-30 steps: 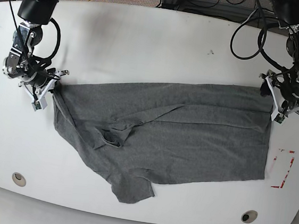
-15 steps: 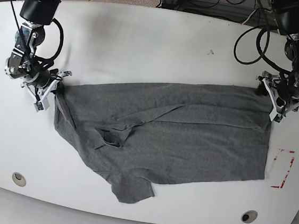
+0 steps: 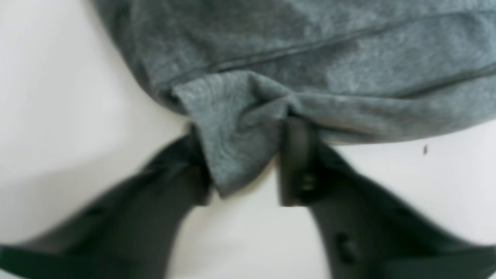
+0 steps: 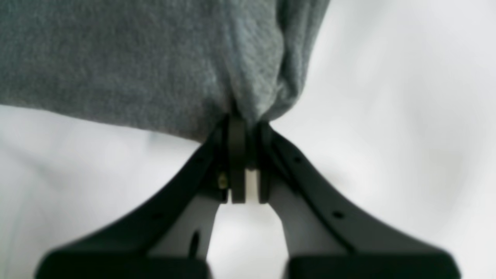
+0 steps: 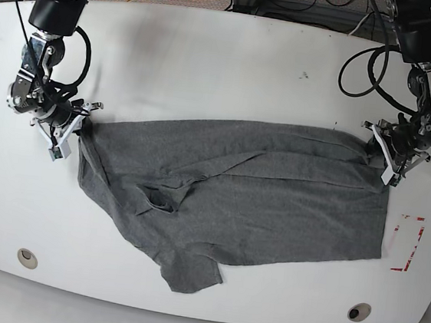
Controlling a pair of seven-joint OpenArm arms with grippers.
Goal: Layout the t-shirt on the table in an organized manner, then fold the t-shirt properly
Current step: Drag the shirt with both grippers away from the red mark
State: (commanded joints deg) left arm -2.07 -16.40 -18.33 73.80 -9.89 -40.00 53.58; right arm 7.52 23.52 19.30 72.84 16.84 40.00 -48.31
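The dark heather-grey t-shirt [image 5: 235, 191] lies spread across the middle of the white counter [image 5: 211, 61], mostly flat but rumpled, with diagonal creases near its centre and one sleeve [image 5: 188, 270] trailing toward the near edge. The right gripper [image 4: 244, 155] has its jaws pinched tight on a bunched corner of the cloth. The left gripper [image 3: 244, 170] has its jaws parted, a loose flap of cloth hanging between them at the shirt's opposite corner.
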